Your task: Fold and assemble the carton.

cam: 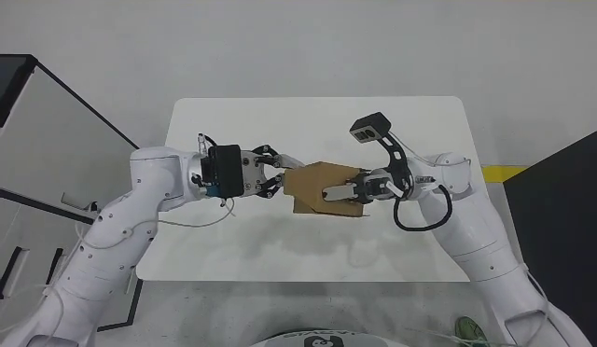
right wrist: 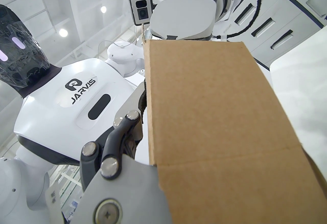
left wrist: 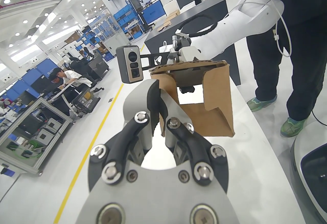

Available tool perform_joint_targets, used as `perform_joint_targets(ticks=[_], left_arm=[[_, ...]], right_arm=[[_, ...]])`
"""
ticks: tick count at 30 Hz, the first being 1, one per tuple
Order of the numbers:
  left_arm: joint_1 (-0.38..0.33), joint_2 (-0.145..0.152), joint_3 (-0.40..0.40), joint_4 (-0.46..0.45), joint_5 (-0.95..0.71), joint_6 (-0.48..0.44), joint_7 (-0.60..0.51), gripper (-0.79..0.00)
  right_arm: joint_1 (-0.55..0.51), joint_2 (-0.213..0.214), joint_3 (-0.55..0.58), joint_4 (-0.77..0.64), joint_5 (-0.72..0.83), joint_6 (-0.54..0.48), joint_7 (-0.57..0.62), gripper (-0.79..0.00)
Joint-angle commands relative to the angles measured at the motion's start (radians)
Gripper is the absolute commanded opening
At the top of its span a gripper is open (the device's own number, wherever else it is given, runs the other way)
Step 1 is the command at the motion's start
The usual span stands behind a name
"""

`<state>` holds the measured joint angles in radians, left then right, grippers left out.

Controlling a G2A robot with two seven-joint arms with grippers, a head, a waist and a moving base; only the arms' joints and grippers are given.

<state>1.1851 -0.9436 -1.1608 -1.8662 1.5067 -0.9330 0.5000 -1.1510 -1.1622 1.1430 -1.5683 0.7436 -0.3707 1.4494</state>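
Fingers [left wrist: 154,99] of left gripper [left wrist: 160,107] clamped on flap at left end of carton [left wrist: 217,102]. Right gripper [cam: 340,193] pinches panel at right end, one finger inside shell. Carton sits between both grippers, over middle of table [cam: 420,123]; cannot tell whether it rests on it. Shell half opened, skewed, end flaps loose.

Likely step: squaring the shell.
- Keep both grips firm.
- Counter-rotate your wrists so creases hinge, not panels.
- Do not pull ends apart: flap may tear or slip.
- Verify corners square before you fold end flaps.
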Motion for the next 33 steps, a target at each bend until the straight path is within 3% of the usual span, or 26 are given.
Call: perform_joint_targets(ticks=[1,9,23,33], left_arm=[[-0.001,-0.001,0.006,-0.004,-0.001,0.0,-0.002,-0.785],[-0.002,-0.003,0.019,-0.008,-0.006,-0.004,-0.006,-0.785],[0.016,0.006,-0.039,-0.01,-0.01,-0.002,-0.018,-0.785],[0.01,0.001,-0.004,-0.015,-0.014,-0.006,-0.017,-0.785]], right_arm=[[0.001,0.001,-0.003,-0.002,0.001,0.001,0.001,-0.785],[0.004,0.003,-0.019,0.006,0.008,0.003,0.003,-0.785],[-0.009,0.011,-0.006,0.008,-0.003,-0.031,-0.031,-0.785],[-0.006,0.015,-0.01,0.01,0.004,-0.035,-0.035,-0.785]])
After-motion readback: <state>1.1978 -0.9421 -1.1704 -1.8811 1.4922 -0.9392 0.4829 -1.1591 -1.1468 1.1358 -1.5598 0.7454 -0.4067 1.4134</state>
